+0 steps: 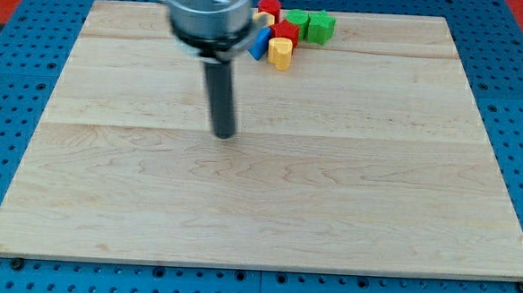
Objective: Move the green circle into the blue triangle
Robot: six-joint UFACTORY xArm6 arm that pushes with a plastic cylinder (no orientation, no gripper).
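Observation:
My tip rests on the wooden board, left of centre and apart from every block. The blocks form a tight cluster at the view's top. A green block, which looks like the circle, sits in the cluster's upper middle. A blue block, which looks like the triangle, lies at the cluster's lower left, partly hidden by the arm's body. They are about one block apart, with a red block between them. My tip is below and to the left of the blue block.
A second green block with an angular shape sits at the cluster's right. A red block is at its top and a yellow block at its bottom. Another yellow piece shows beside the arm. Blue pegboard surrounds the board.

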